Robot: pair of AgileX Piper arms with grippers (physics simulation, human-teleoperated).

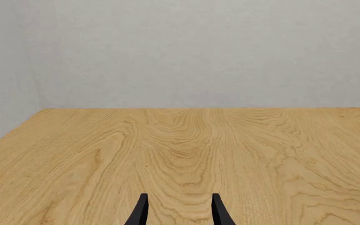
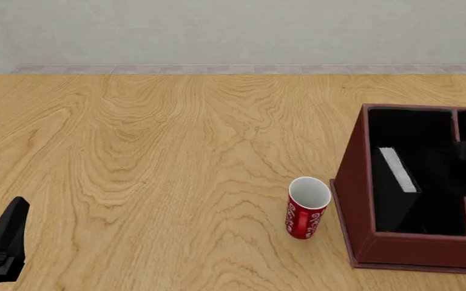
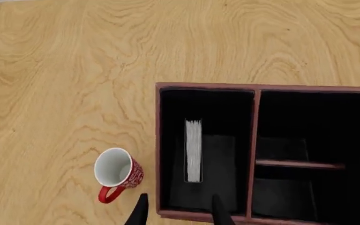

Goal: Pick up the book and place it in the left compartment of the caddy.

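Book [image 3: 194, 151] upright on edge inside left compartment [image 3: 221, 112] of caddy [image 2: 361, 200], mug [image 2: 307, 207] at caddy's nine o'clock, left gripper [image 1: 178, 208] and right gripper [image 3: 178, 208] both parted, clutching nothing

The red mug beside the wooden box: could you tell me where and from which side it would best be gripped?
The mug stands upright, mouth open upward, apart from the box. Its handle points toward the arms. I would probably bring the right pincer down from above, one finger inside the rim and one outside, on the side away from the box.
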